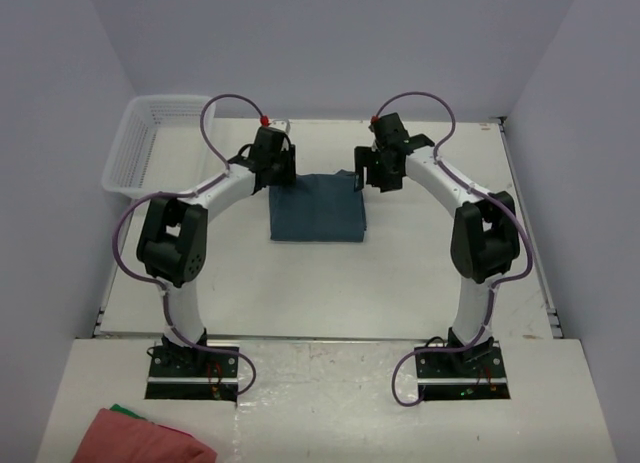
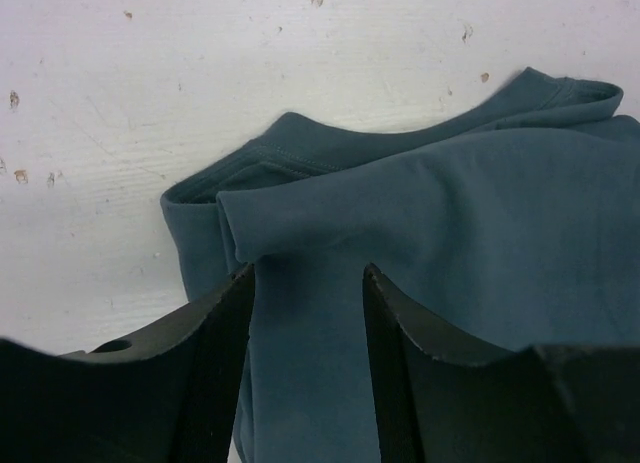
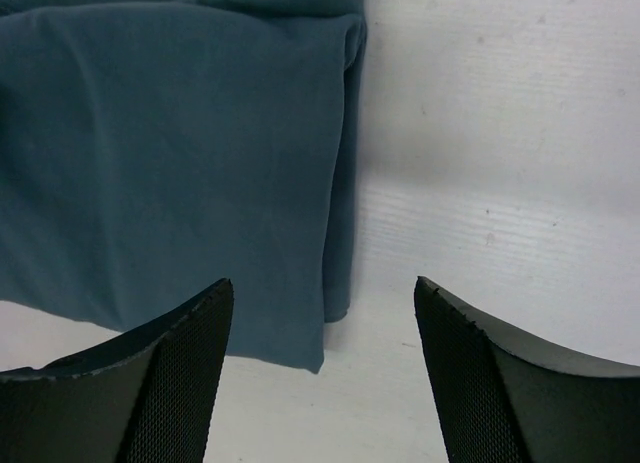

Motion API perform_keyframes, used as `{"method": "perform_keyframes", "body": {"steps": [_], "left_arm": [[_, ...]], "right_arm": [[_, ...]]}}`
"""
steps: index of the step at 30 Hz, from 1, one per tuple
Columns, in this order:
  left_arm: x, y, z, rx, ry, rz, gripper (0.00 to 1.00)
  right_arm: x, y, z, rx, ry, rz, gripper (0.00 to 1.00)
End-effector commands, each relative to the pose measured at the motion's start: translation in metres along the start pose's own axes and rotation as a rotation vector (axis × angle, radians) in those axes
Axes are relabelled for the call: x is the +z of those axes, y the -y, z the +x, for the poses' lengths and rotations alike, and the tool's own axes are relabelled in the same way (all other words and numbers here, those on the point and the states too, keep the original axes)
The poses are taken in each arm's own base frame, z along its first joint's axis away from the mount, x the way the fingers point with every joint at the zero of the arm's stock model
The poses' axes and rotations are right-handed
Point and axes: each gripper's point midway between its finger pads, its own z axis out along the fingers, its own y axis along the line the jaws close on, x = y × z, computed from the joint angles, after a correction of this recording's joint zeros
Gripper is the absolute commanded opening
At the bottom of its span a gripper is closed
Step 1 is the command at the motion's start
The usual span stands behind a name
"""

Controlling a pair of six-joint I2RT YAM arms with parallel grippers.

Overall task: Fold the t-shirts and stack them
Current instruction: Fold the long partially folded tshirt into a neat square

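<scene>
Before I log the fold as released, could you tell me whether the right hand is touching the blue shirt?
Apart. In the right wrist view, the open right hand hangs over the blue shirt's edge.

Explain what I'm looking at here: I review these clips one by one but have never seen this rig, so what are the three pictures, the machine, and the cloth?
The machine is two robot arms bolted at the near edge of a white table. The overhead picture looks down from above and behind them. The other two come from cameras on each wrist; the dark shapes at the bottom are that arm's own fingers.

A folded dark blue t-shirt lies mid-table. The left gripper hangs over one far corner, open, fingers astride the cloth. The right gripper is open at the other far corner and holds nothing. Whether the left one touches the shirt is unclear.

A white plastic basket sits at the far left. A red cloth, with a bit of green, lies on the near ledge.
</scene>
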Motion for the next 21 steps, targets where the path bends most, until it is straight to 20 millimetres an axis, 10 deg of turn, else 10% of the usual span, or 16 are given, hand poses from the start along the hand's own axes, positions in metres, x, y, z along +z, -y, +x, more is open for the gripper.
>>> {"method": "perform_keyframes", "body": {"steps": [1, 21], "left_arm": [[-0.006, 0.008, -0.020, 0.008, 0.057, 0.000, 0.49], [0.011, -0.010, -0.006, 0.017, 0.017, -0.107, 0.51]], "right_arm": [[-0.009, -0.019, -0.004, 0.004, 0.038, -0.071, 0.73], [0.009, -0.052, 0.024, -0.048, -0.025, -0.122, 0.61]]}}
